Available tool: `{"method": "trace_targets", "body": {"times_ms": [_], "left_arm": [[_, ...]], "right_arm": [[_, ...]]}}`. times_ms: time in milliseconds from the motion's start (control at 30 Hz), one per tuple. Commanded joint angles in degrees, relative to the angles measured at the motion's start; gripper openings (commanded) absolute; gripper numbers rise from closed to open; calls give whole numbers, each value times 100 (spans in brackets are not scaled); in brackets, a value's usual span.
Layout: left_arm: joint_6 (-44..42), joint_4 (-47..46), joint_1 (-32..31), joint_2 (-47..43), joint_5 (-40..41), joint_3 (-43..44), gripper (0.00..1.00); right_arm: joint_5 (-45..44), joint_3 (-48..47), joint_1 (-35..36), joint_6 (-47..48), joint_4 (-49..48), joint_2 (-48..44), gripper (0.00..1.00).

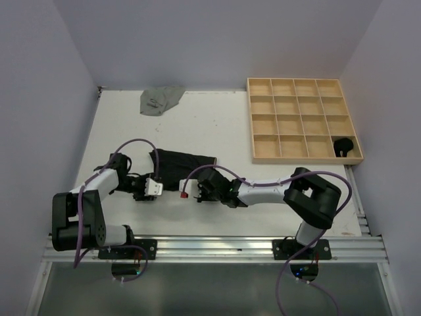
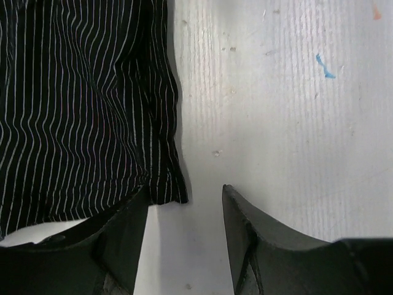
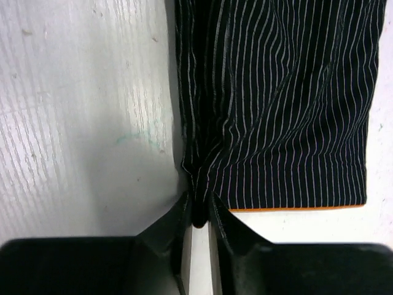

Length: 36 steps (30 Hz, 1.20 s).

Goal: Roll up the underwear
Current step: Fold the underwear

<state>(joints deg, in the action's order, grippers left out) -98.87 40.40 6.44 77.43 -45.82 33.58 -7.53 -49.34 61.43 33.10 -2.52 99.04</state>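
Note:
A black pin-striped underwear (image 1: 181, 166) lies spread flat on the white table in front of both arms. My right gripper (image 3: 199, 208) is shut on a bunched near corner of that underwear (image 3: 282, 110), beside its orange-edged hem. In the top view the right gripper (image 1: 191, 189) sits at the cloth's near right edge. My left gripper (image 2: 184, 200) stands open over the table; a corner of the underwear (image 2: 80, 110) rests by its left finger (image 2: 132, 221), between the fingers. From above, the left gripper (image 1: 156, 189) is at the cloth's near left corner.
A crumpled grey underwear (image 1: 160, 100) lies at the table's back left. A wooden grid tray (image 1: 305, 160) stands at the back right, with a dark rolled bundle (image 1: 343, 146) in its near right compartment. Walls close the table on three sides.

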Motion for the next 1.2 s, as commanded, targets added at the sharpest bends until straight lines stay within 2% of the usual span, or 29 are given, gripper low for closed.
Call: {"method": "trace_targets", "body": {"times_ms": [0, 200, 300, 367, 400, 433, 467, 567, 633, 767, 933, 1067, 1167], "left_arm": [[-370, -533, -90, -131, 82, -237, 55], [-168, -1166, -116, -114, 232, -449, 51], [-80, -1342, -169, -9, 372, -440, 43], [-53, -1334, -204, 140, 547, -353, 32], [-62, -1246, -213, 193, 609, -292, 20], [-158, -1106, -213, 316, 662, -221, 17], [-220, -722, -213, 369, 741, -55, 9], [-492, 95, -196, 370, 750, 139, 0], [-676, 493, -160, 178, 724, 183, 0], [-782, 1590, -160, -175, 540, 332, 0], [-713, 2418, -152, -378, 610, 622, 0], [-757, 3453, -73, -1, 496, 1455, 0], [-108, 3518, -37, 474, 416, 2132, 0]], "right_arm": [[199, -225, 1, 38, 400, 212, 14], [261, -251, 18, 73, 463, 238, 3], [304, -234, 53, 82, 472, 221, 0], [322, -199, 53, 47, 463, 177, 0], [357, -173, 62, -5, 463, 98, 0], [392, -146, 62, -32, 498, 54, 0], [427, -128, 62, -93, 533, -7, 0], [717, -67, 88, -391, 673, -280, 0], [735, -137, 97, -681, 902, -411, 0], [1314, -234, 246, -1217, 1516, -692, 0], [1983, -374, 256, -2052, 1755, -992, 0], [2510, -751, 247, -2431, 2220, -940, 0], [2993, -963, 98, -2729, 2274, -764, 0]]}}
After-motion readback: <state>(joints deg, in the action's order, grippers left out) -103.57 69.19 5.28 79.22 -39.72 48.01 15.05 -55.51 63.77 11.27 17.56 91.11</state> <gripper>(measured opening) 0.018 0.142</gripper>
